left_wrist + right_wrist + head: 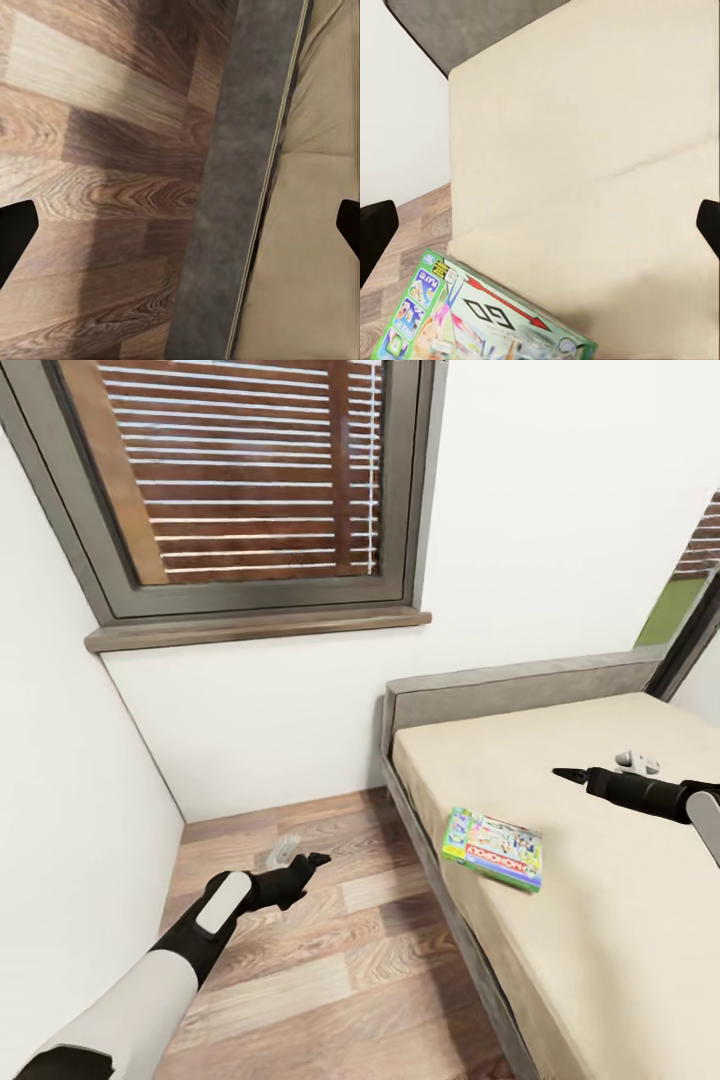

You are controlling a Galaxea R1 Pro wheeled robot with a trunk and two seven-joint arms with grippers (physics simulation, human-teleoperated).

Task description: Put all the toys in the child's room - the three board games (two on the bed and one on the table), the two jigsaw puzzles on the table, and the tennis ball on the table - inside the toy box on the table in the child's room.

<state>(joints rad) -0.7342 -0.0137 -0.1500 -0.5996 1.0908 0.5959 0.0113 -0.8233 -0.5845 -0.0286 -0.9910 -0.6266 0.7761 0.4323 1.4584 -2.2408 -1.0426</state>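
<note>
Bed (600, 920): Monopoly box (493, 847); right-wrist view adds print.

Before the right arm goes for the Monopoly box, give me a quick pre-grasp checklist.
1. Monopoly box in sight, flat on bed near its edge: ok.
2. Nothing lying on the box: ok.
3. Right gripper over the mattress, apart from the box; jaws wide in the right wrist view: ok.
4. Left gripper over the floor, off the bed, jaws wide: ok.
5. Toy box in sight for the drop: not ok.
</note>
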